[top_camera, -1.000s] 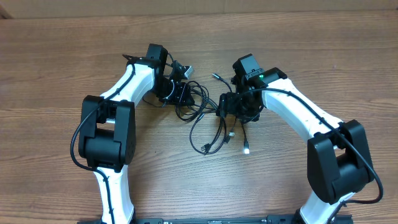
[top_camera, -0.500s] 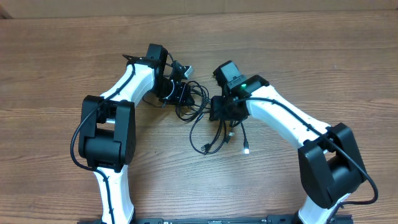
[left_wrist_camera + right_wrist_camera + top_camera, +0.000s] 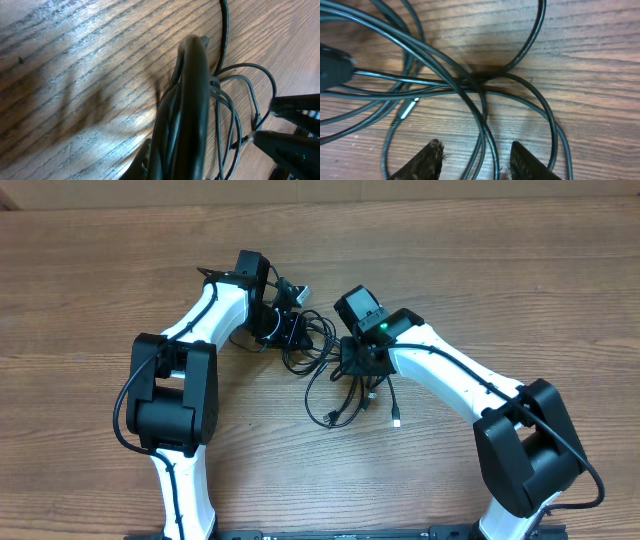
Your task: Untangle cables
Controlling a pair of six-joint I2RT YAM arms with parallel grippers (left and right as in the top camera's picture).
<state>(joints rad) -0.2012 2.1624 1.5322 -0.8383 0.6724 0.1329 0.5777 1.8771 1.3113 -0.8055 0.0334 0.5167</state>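
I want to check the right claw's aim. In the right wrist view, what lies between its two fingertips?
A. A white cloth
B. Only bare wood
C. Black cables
C: in the right wrist view, thin black cables run down through the gap between the spread fingertips of the right claw, with the wooden table beneath them.

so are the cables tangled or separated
Tangled: in the right wrist view the cables cross over one another at several places, their loops overlapping.
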